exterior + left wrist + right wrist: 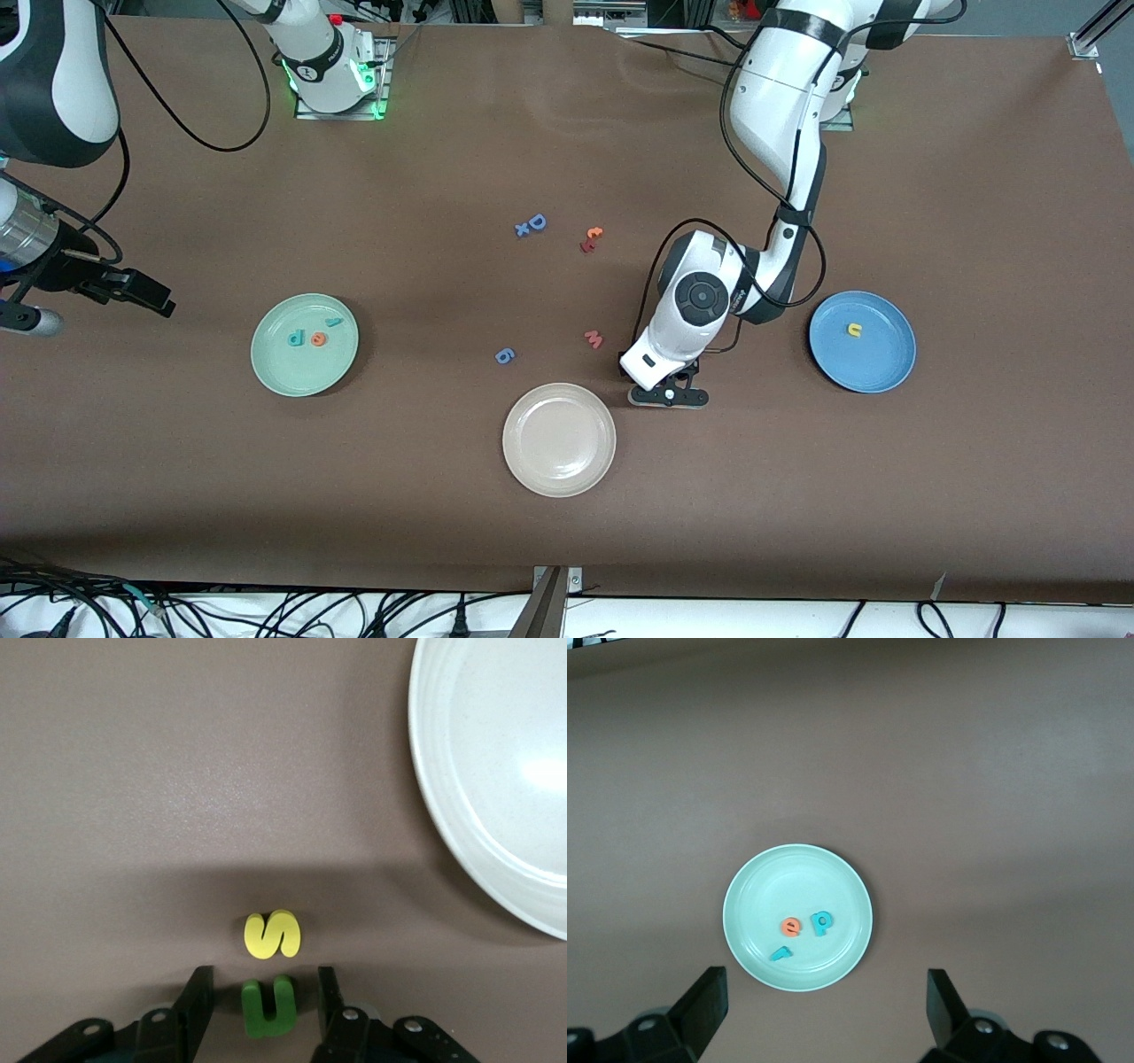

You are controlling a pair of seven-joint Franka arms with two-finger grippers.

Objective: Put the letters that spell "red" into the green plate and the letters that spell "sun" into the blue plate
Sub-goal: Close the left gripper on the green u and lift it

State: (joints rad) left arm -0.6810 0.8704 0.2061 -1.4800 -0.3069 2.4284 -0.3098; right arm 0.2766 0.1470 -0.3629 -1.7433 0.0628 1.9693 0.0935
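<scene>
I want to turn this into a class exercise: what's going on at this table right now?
Two robot arms are sorting toy letters into plates. The green plate already holds the r, e and d. The blue plate holds only the yellow u. The left gripper is low beside the white plate, its fingers apart around the green n, with the yellow s right beside it. The right gripper waits open above the green plate.

The green plate (304,344) is showing pale mint, carrying a teal "r" (333,322), an orange "e" (318,338) and a teal-blue "d" (296,338). The blue plate (862,341) is showing medium blue, with a yellow "u" (854,330) sitting toward its 11 o'clock. A yellow "s" (272,934) and green "n" (268,1006) are lying on the brown table (974,221), beside a cream-white plate (559,439).
</scene>
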